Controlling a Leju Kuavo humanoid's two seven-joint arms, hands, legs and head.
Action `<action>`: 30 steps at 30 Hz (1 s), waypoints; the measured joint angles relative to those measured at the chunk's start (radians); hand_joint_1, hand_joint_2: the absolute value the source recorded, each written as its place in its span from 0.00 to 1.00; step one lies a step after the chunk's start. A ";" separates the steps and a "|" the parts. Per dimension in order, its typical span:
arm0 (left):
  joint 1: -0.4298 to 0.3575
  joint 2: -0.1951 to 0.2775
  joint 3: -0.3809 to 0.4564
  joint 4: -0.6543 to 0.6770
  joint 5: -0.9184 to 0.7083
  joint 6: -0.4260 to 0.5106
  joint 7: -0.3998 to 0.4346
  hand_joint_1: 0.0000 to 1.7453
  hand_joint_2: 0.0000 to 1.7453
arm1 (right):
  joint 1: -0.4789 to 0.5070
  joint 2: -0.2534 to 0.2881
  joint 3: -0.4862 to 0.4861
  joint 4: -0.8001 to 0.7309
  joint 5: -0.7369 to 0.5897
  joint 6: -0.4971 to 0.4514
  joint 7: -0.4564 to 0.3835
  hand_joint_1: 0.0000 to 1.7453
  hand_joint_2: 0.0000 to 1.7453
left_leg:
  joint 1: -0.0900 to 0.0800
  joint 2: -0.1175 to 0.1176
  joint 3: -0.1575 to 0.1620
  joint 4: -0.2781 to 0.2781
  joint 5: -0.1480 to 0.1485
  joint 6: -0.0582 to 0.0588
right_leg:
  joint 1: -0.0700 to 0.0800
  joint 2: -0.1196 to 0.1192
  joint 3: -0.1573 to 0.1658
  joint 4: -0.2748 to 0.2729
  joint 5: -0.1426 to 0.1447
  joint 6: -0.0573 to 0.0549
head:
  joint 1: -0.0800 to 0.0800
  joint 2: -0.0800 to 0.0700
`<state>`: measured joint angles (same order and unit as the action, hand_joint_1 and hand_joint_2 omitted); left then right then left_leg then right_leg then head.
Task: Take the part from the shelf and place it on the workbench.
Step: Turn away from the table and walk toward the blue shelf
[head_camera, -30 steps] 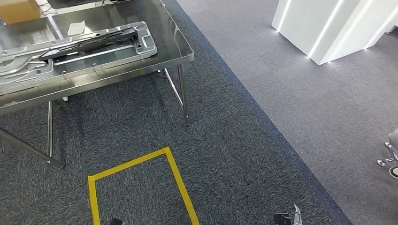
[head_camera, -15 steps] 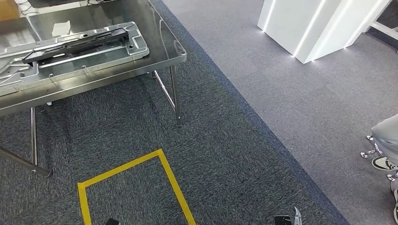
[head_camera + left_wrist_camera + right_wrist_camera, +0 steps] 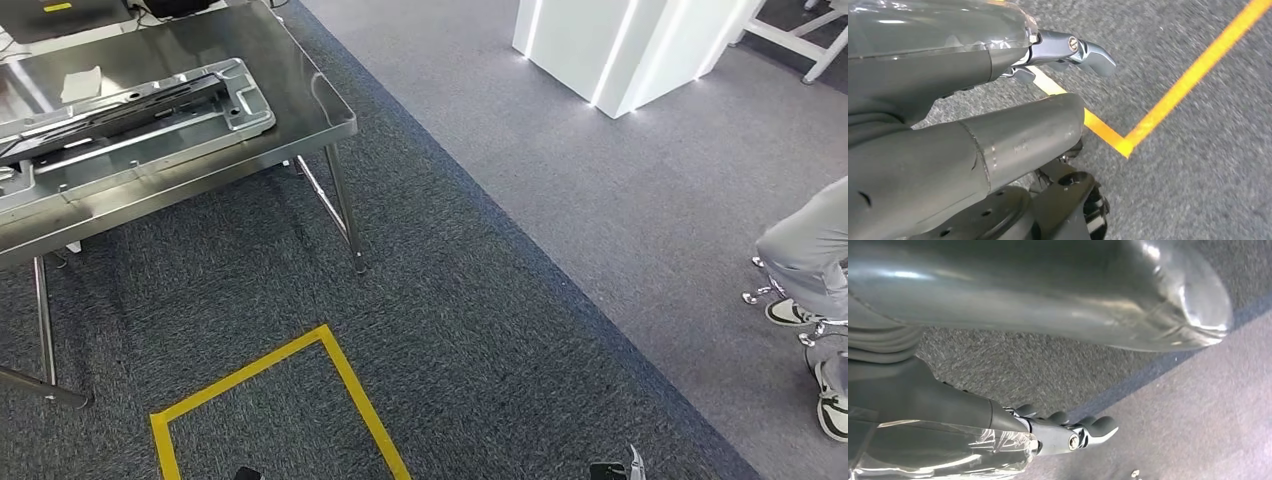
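Both arms hang at the robot's sides over the dark carpet. The left hand [image 3: 1068, 50] and the right hand [image 3: 1068, 432] hold nothing, fingers loosely extended. No shelf is visible, and I cannot tell which way the part to be taken from it lies from either hand. The steel surface [image 3: 300, 75] stands ahead on the left, nearer the left arm, carrying a long pressed-metal panel [image 3: 130, 115] lying along it. Yellow floor tape [image 3: 350, 390] marks a box beneath.
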<state>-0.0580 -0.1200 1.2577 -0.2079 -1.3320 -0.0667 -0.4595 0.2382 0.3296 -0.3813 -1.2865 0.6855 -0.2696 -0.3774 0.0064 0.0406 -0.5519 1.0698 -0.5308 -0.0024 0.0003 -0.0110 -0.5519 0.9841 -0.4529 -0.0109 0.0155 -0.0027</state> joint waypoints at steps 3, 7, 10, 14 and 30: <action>0.003 0.000 0.000 0.000 -0.002 0.000 0.007 0.00 0.00 | 0.000 0.000 -0.001 0.000 0.001 0.002 0.001 0.00 0.00 | 0.004 -0.028 -0.083 0.178 -0.088 -0.007 | 0.000 0.018 -0.001 -0.001 0.001 -0.008 | -0.002 0.000; 0.006 0.000 0.000 0.000 -0.009 0.001 0.017 0.00 0.00 | 0.000 0.000 -0.003 0.001 0.006 0.003 0.004 0.00 0.00 | 0.008 -0.040 -0.050 0.091 -0.001 -0.010 | -0.001 0.052 -0.004 0.017 -0.006 -0.001 | -0.002 0.000; 0.005 0.001 0.000 0.000 -0.010 0.003 0.021 0.00 0.00 | 0.000 0.001 -0.004 0.000 0.009 0.003 0.004 0.00 0.00 | 0.007 -0.068 0.004 -0.036 0.042 0.000 | 0.001 0.069 -0.012 0.036 -0.015 0.013 | -0.003 0.000; 0.002 -0.001 0.000 0.000 -0.012 0.003 0.022 0.00 0.00 | 0.002 0.000 -0.006 -0.001 0.011 0.003 0.004 0.00 0.00 | 0.007 -0.053 0.008 -0.048 0.049 0.024 | -0.002 0.068 -0.021 0.049 -0.023 0.034 | -0.001 0.000; 0.001 0.000 0.001 0.000 -0.010 -0.006 0.025 0.00 0.00 | 0.006 0.002 -0.003 0.007 -0.001 -0.020 0.006 0.00 0.00 | 0.006 0.016 0.026 -0.042 0.020 -0.009 | -0.005 -0.007 -0.017 0.027 -0.010 0.014 | 0.004 0.000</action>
<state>-0.0567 -0.1195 1.2583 -0.2079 -1.3420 -0.0722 -0.4343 0.2439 0.3320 -0.3842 -1.2794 0.6845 -0.2899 -0.3709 0.0122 0.0561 -0.5261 1.0282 -0.5105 -0.0113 -0.0047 -0.0179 -0.5685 1.0108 -0.4625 0.0031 0.0191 -0.0027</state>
